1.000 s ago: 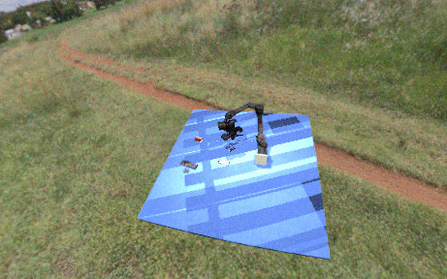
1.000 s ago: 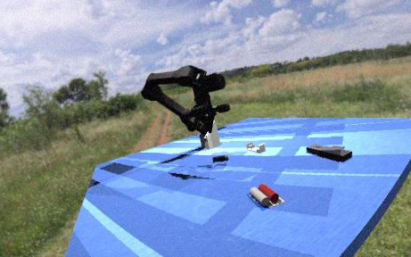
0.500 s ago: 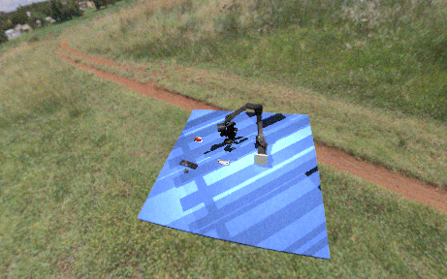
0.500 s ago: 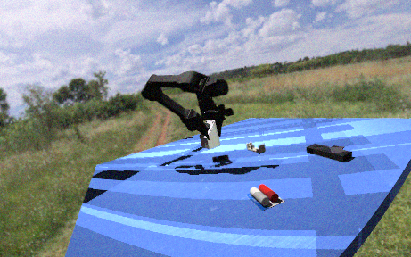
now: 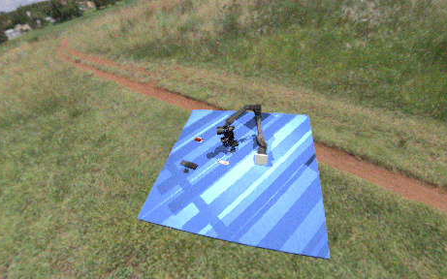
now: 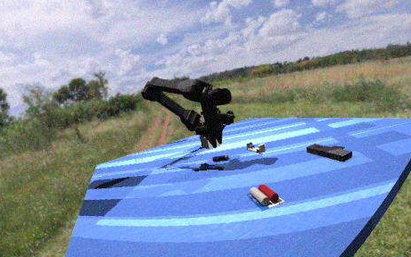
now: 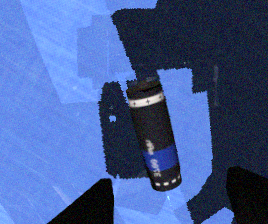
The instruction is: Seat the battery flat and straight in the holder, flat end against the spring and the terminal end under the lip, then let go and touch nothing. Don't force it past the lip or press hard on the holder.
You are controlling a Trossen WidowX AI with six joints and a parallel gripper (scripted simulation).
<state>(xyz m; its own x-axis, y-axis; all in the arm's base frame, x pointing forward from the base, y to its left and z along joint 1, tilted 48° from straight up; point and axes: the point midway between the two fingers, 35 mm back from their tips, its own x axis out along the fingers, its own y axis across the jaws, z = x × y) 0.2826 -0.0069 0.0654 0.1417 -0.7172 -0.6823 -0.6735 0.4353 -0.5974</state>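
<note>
The battery (image 7: 157, 130) (image 6: 220, 158) is black with a blue patch and lies on its side on the blue table. In the wrist view its end with the white plus-marked band points up the picture, and its other end points down toward the fingers. My gripper (image 7: 171, 184) (image 6: 217, 145) is open and empty, above the battery. Its fingertips stand left and right of the battery's lower end, with a wide gap on each side. The holder (image 6: 256, 149) (image 5: 223, 163) is small and whitish with raised ends, stands apart from the battery and looks empty. Its spring and lip are too small to make out.
A red cylinder (image 6: 268, 193) and a whitish cylinder (image 6: 258, 196) lie side by side on a small card at the table's far side from the arm base. A long black block (image 6: 329, 152) (image 5: 189, 165) lies beyond the holder. Dark shadows cross the table.
</note>
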